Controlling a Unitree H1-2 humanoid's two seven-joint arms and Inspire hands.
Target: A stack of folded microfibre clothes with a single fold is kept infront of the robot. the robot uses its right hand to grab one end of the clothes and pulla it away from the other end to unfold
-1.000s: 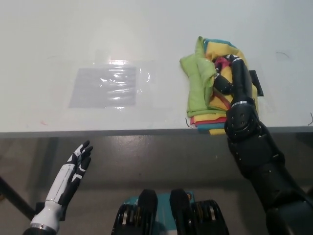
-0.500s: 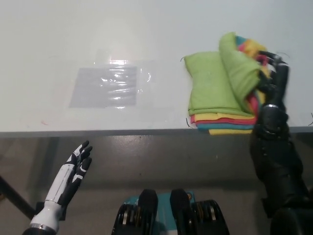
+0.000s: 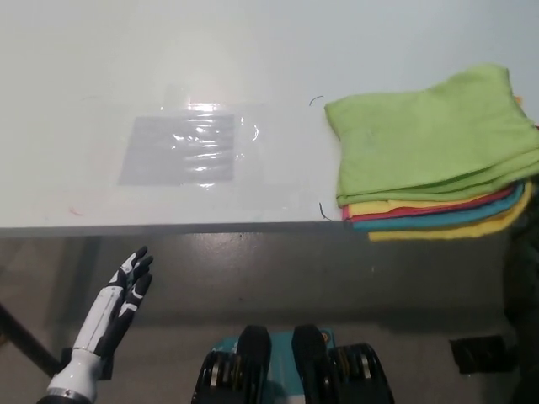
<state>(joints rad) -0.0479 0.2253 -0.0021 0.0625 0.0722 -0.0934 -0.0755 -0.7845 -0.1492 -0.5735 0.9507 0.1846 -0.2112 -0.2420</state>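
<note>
Now the cloth stack [image 3: 434, 151] overhangs the table [image 3: 253, 50] front edge.

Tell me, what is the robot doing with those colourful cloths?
Right now nothing is touching them. The stack of cloths lies spread flat at the right end of the white table, near its front edge, with a green cloth on top and yellow, red and teal edges peeking out below. The black right hand is not in view. The white left hand rests open below the table edge at the lower left. A clear plastic sheet lies on the table to the left.
</note>
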